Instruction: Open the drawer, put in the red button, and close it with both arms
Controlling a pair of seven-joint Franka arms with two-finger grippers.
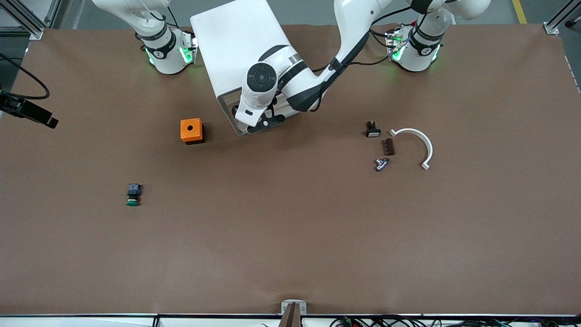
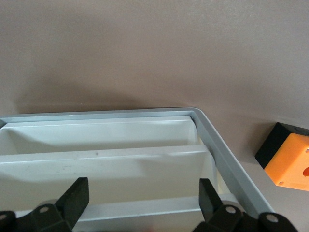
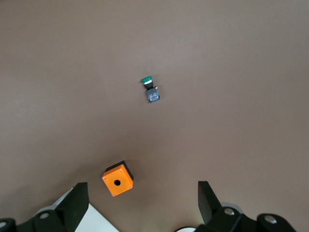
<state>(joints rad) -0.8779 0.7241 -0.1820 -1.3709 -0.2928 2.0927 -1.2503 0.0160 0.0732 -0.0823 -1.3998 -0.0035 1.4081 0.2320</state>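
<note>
We see the brown surface [image 1: 290,227] with the big white cabinet [image 1: 236,50] standing between the two arm bases. The left arm reaches from its base across to the cabinet's front, and its left tool [image 1: 261,121] sits right at the front edge there. In the left wrist view its black fingers [image 2: 75,198] are spread wide, grasping nothing, with the grey frame and the white drawer [image 2: 106,162] between and just under them. The drawer looks pulled out only a little, if at all; we cannot tell how far.

The right arm waits near its base. Its right tool [image 3: 140,205] hangs high over the cabinet's corner and the orange box, released and empty, looking down on the surface.

The orange box with a hole [image 1: 191,131] stands just beside the cabinet front, toward the right arm's end. A white curved bracket [image 1: 416,144] lies toward the left arm's end, with a small black switch [image 1: 372,130], a dark brown block [image 1: 389,146] and a metal fitting [image 1: 381,164] near it. The green-capped button [image 1: 133,195] lies nearer the camera than the orange box.

We find no red button in any view, so we cannot say where it is; it may already lie in the drawer, hidden by the arm.

We judge the drawer step to be in hand, opening or closing. Next, the left tool needs firm contact with the drawer front.
</note>
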